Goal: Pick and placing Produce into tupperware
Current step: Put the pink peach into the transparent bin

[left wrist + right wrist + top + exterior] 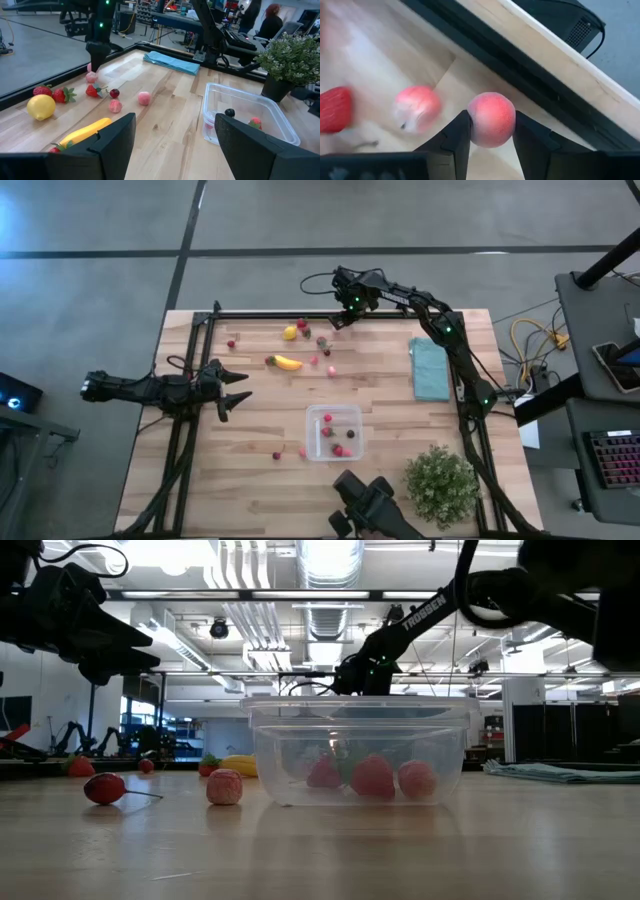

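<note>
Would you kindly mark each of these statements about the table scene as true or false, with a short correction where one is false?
1. The right gripper has its fingers on either side of a pink peach-like fruit. True.
2. The tupperware is empty. False: a few red pieces and a dark one lie in it.
3. The left gripper holds the banana. False: its jaws are open and empty, and the banana lies on the table.
4. The teal cloth lies on the right side of the table, beyond the potted plant. True.
5. The lemon sits inside the tupperware. False: it lies on the wood near the strawberries.
</note>
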{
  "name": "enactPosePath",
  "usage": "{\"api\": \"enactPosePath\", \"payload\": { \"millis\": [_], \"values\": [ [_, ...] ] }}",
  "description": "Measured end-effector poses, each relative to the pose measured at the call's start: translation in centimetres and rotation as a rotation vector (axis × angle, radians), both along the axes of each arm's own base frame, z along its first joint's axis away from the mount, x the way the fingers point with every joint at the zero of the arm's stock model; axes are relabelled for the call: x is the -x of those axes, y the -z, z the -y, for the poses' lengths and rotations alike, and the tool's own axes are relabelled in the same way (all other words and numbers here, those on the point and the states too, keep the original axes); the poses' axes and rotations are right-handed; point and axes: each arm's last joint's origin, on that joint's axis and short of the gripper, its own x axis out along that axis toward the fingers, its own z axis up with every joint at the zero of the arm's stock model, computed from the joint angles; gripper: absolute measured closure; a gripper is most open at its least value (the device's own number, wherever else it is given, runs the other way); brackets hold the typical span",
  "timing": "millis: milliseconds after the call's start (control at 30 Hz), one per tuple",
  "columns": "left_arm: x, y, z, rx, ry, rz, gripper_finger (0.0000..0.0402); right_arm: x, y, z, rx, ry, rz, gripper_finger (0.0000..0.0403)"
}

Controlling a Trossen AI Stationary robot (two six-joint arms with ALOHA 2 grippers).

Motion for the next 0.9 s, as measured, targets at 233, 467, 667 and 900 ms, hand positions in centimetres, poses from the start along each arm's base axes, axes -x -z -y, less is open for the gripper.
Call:
{"api": "enactPosePath", "payload": {
  "millis": [233, 467, 667, 900],
  "values": [
    [0.0, 0.0, 0.0, 0.0, 0.0, 0.0, 0.0143, 0.0, -4.8, -2.6, -0.047, -0.104, -0.025, 0.0274],
    [0.0, 0.0, 0.0, 0.0, 0.0, 0.0, 0.0143, -1.2, -12.7, -10.6, -0.037, -0.321, 0.112, 0.0271],
    [0.0, 0.0, 0.0, 0.0, 0.0, 0.0, 0.0143, -2.8, -16.9, -20.8, 0.048, -0.532, 0.193, 0.0271],
    [0.0, 0.0, 0.0, 0.0, 0.0, 0.0, 0.0143, -3.1, -15.9, -31.1, -0.002, -0.614, 0.125, 0.0279]
  ]
}}
